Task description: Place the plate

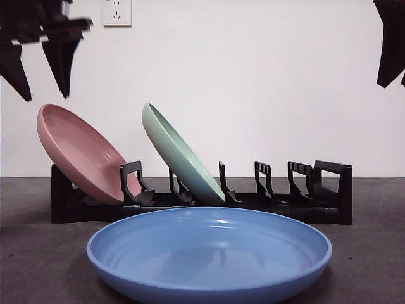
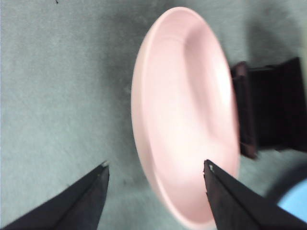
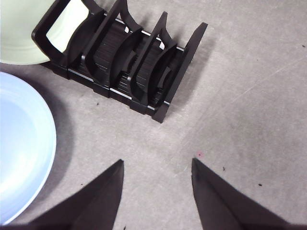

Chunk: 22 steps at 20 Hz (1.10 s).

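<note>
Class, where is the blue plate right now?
In the front view, the blue plate lies flat on the table, nearest the camera, before the black rack holding the pink and green plates.

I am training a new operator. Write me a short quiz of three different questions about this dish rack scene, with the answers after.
1. True or false: the blue plate lies flat on the table in front of the rack.
2. How many plates lean in the rack, and of which colours?
3. Multiple choice: the left end effector is
A. shut on the green plate
B. open, above the pink plate
C. open, above the rack's bare slots

Key
1. True.
2. Two: the pink plate at one end, and the green plate a few slots along.
3. B. The right end effector, also open, is the one near the bare slots.
</note>
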Tool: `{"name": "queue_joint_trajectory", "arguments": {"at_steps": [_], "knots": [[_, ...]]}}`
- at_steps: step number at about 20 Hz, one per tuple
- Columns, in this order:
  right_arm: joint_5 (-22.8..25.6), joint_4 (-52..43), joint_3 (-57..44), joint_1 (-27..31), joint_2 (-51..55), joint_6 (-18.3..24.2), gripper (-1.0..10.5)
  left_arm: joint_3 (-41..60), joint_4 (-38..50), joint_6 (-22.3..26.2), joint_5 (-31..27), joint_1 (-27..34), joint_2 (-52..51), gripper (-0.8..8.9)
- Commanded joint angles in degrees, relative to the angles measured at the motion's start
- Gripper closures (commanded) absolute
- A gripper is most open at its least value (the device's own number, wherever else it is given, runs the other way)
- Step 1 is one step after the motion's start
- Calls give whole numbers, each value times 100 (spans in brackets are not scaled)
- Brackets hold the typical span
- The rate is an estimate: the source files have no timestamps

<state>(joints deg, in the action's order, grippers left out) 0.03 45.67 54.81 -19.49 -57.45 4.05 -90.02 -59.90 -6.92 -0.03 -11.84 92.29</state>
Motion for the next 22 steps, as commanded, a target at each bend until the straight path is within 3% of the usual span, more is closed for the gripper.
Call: {"name": "queue_joint_trajectory", "arguments": {"at_steps": [1,4,12,22], "knots": [[-2,-42,90,-24,-39,-59,722,-186,238,-22,-46,-20,254,507],[0,-44,90,-24,-39,-57,722,-186,369,-20,-46,-20,444,516],[2,-44,90,-24,-39,-57,722,-188,435,-2,-68,-20,538,790],[20,-37,90,-20,-39,-57,722,-625,173,103,-625,-20,533,796]]}}
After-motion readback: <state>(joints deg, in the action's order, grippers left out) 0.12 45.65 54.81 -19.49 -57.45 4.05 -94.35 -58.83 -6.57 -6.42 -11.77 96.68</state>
